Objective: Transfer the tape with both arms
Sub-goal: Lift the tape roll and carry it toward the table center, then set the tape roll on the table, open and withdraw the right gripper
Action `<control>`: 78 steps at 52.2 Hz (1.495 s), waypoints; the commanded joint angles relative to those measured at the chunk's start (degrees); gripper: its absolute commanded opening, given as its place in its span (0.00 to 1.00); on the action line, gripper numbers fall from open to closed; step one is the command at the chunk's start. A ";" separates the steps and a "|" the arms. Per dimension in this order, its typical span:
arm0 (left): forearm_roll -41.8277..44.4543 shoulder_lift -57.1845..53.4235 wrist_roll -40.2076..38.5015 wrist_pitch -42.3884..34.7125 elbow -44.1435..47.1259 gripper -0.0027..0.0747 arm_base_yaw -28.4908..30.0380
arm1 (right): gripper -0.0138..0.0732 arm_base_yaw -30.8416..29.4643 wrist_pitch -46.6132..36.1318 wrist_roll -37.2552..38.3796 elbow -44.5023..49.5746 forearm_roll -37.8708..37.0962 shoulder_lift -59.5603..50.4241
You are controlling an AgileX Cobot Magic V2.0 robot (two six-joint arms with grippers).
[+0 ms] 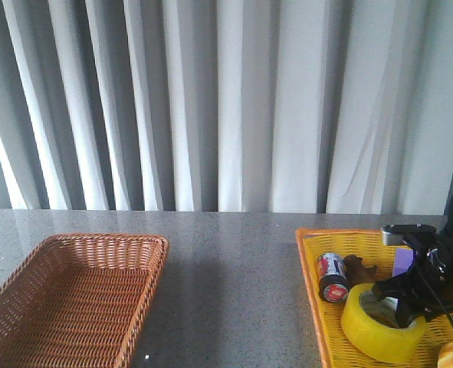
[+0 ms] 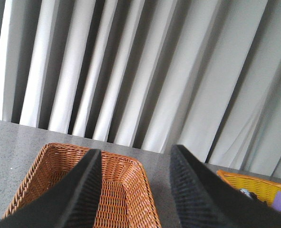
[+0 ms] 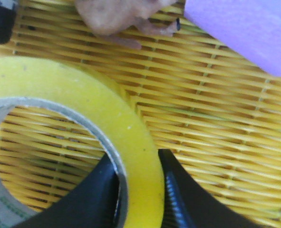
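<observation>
Around the wall of the tape (image 3: 130,156), the right gripper (image 3: 140,190) has one finger inside the core and one outside, apparently pinching it in the yellow basket (image 1: 318,253). It should squeeze firmly before lifting straight up. Short of the brown basket (image 2: 126,190), the left gripper (image 2: 135,190) is held level, half open and empty.

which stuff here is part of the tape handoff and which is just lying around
Belongs to the job:
- tape
- right gripper, fingers astride the tape's wall
- left gripper, open
- brown basket, likely where the tape goes

Just lying about:
- small can
- purple block
- brown figure
</observation>
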 commanded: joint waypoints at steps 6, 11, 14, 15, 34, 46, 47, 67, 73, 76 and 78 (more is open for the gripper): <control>-0.64 0.98 0.07 -3.90 -1.92 0.47 -0.07 | 0.15 -0.05 -3.40 -0.44 -1.68 0.74 -7.57; -0.64 0.98 0.02 -3.88 -1.92 0.47 -0.07 | 0.15 -0.05 -4.63 -0.49 -3.36 1.65 -11.85; -0.64 0.98 0.02 -3.88 -1.92 0.47 -0.07 | 0.15 -0.05 -4.42 -1.15 -5.45 3.13 -14.34; -0.64 0.98 0.02 -3.88 -1.92 0.47 -0.07 | 0.15 -0.05 -4.41 -1.51 -6.06 3.81 -14.93; -0.64 0.98 0.02 -3.83 -1.92 0.47 -0.07 | 0.15 6.16 -4.16 -22.23 -15.42 40.62 -15.48; -0.64 0.98 0.02 -3.83 -1.92 0.47 -0.07 | 0.15 18.27 -7.19 -23.78 -15.42 31.75 -5.98; -0.64 0.98 0.02 -3.83 -1.92 0.47 -0.07 | 0.15 18.74 -7.19 -23.78 -15.42 31.30 -5.38; -0.64 0.98 0.02 -3.83 -1.92 0.47 -0.07 | 0.16 22.78 -6.77 -20.33 -15.42 20.53 3.75; -0.64 0.98 0.02 -3.83 -1.92 0.47 -0.07 | 0.18 22.78 -5.10 -20.33 -15.36 20.25 5.13; -0.64 0.98 0.02 -3.83 -1.92 0.47 -0.07 | 0.20 22.78 -4.69 -20.33 -15.36 19.60 5.69; -0.64 0.98 0.02 -3.83 -1.92 0.47 -0.07 | 0.21 22.78 -4.69 -20.18 -15.36 19.14 5.95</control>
